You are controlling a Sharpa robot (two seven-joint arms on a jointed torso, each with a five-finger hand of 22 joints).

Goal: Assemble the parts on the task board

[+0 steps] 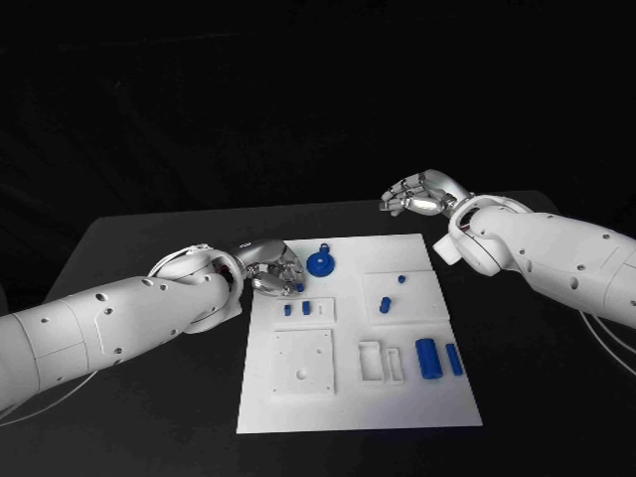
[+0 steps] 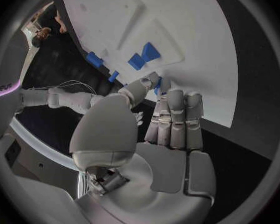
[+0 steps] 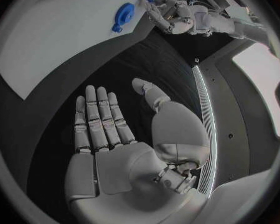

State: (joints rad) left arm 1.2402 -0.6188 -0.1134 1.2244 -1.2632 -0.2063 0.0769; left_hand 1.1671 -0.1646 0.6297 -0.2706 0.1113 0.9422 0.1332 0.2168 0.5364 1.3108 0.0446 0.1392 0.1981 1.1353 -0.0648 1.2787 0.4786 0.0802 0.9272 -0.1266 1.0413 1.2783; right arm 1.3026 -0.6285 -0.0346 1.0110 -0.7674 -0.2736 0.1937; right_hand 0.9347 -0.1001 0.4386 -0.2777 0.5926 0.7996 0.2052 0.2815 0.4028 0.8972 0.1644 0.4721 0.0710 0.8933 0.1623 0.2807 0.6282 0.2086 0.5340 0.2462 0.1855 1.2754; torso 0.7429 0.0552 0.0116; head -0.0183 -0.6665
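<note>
Pinching a small blue part (image 2: pixel 157 86), left hand (image 1: pixel 271 270) at task board's (image 1: pixel 404 407) edge; right hand (image 1: pixel 421 196) spread, beyond it.

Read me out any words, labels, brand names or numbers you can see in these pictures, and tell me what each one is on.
"...ieus": a partial word at the circle's rim in the left wrist view, cut off, on the robot's own body.
No text can be read on the task board, the blue parts or the hands.

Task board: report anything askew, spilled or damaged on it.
Nothing stands out. The task board lies flat on the table, unbroken. The blue parts, such as the round part and the cylinder, sit on it. The left hand reaches its edge; the right hand hovers open.
</note>
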